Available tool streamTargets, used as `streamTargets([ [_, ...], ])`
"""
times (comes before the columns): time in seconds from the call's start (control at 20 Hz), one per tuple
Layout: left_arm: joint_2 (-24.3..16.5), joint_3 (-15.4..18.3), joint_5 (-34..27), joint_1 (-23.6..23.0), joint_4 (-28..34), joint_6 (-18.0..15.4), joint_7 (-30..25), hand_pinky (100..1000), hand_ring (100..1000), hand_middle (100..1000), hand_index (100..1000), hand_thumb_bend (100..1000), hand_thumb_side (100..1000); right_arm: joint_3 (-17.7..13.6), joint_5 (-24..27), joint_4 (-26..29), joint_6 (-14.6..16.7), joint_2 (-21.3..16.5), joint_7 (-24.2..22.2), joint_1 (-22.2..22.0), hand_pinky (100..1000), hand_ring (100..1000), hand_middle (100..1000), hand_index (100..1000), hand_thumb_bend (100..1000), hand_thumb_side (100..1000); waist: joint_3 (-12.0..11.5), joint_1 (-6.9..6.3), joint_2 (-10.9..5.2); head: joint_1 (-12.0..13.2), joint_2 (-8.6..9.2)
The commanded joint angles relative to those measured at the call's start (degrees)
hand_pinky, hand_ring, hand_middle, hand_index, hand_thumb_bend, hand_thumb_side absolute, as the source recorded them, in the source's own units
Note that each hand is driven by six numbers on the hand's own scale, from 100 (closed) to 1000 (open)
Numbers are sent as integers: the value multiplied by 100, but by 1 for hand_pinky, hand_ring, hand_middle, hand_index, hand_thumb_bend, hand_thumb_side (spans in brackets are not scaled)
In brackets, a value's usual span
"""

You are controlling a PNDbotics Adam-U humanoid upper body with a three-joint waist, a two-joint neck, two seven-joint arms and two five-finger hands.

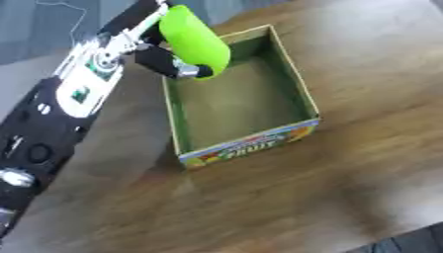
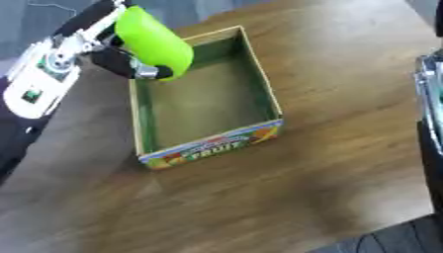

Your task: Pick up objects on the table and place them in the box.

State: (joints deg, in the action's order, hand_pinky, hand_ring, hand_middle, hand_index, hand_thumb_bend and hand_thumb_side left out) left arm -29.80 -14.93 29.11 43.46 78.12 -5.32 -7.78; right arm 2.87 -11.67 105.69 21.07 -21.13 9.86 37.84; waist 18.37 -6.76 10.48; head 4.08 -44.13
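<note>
- Bright green, the object (image 1: 195, 39) is a smooth elongated thing held at 11 o'clock in the left eye view, its lower end hanging over the far left corner of the box (image 1: 298, 94); it does not rest on the box floor.
- The left hand (image 1: 160, 59) has its dark fingers curled round the green object from below and behind; its black and white arm runs down along the left edge to 8 o'clock.
- The box is an open cardboard tray, green inside, with a colourful printed front wall facing 6 o'clock. Its floor shows bare, with nothing lying in it.
- The box stands askew on the wooden surface (image 1: 329, 188), its long sides running from 9 towards 3 o'clock.
- Open room lies all round the box: a wide bare stretch of wood from 3 to 6 o'clock, and a narrower strip between the box's left wall and the arm.
- The surface's edge cuts across at 5 o'clock, with dark floor beyond; another edge runs at 10 to 12 o'clock against grey ground.
- Part of the right arm (image 2: 430, 108) shows at 3 o'clock in the right eye view, well apart from the box; its hand cannot be seen.
</note>
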Motion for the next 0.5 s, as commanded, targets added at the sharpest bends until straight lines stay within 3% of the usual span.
streamTargets([
  [0.05, -20, 16, 129, 147, -15, -65, 20, 100, 218, 242, 291, 349, 482, -2, 17, 73, 5, -15, -23, 134, 100, 528, 592, 660, 100, 923, 19, 26, -95, 80, 1],
  [0.1, -12, 14, 150, 151, -30, -81, 17, 100, 261, 286, 337, 397, 512, -2, 18, 74, 5, -15, -23, 136, 100, 528, 592, 660, 100, 923, 27, 25, -93, 79, 1],
  [0.15, -9, 11, 164, 152, -43, -104, 7, 100, 333, 354, 411, 504, 579, -2, 18, 75, 5, -16, -23, 139, 100, 528, 592, 660, 100, 924, 31, 23, -91, 73, 1],
  [0.2, -8, 12, 173, 152, -55, -130, -6, 100, 343, 365, 422, 448, 542, -2, 19, 76, 4, -16, -23, 141, 100, 528, 592, 660, 100, 925, 32, 21, -90, 68, 1],
  [0.25, -9, 11, 183, 153, -70, -157, -34, 183, 444, 468, 538, 650, 698, -1, 20, 76, 4, -15, -23, 142, 100, 528, 592, 660, 100, 923, 30, 19, -91, 67, 1],
  [0.3, -11, 13, 196, 157, -85, -181, -75, 254, 500, 530, 612, 739, 766, -1, 20, 76, 3, -14, -24, 142, 100, 528, 592, 660, 100, 923, 28, 18, -91, 65, 1],
  [0.35, -18, 2, 223, 161, -104, -211, -153, 310, 546, 586, 663, 814, 812, 1, 21, 75, 3, -12, -26, 141, 100, 528, 592, 660, 100, 923, 24, 17, -91, 64, 1],
  [0.4, -23, -2, 255, 167, -117, -243, -246, 296, 533, 571, 651, 797, 803, 2, 21, 74, 3, -11, -27, 141, 100, 528, 592, 660, 100, 923, 20, 17, -91, 63, 1],
  [0.45, -27, -1, 288, 173, -118, -281, -331, 523, 746, 773, 841, 1000, 846, 3, 21, 75, 3, -11, -28, 142, 100, 528, 592, 660, 100, 923, 16, 16, -91, 62, 1],
  [0.5, -28, 4, 305, 175, -116, -323, -417, 581, 787, 807, 873, 1000, 854, 3, 21, 75, 4, -10, -28, 142, 100, 528, 592, 660, 100, 923, 12, 17, -90, 59, 1],
])
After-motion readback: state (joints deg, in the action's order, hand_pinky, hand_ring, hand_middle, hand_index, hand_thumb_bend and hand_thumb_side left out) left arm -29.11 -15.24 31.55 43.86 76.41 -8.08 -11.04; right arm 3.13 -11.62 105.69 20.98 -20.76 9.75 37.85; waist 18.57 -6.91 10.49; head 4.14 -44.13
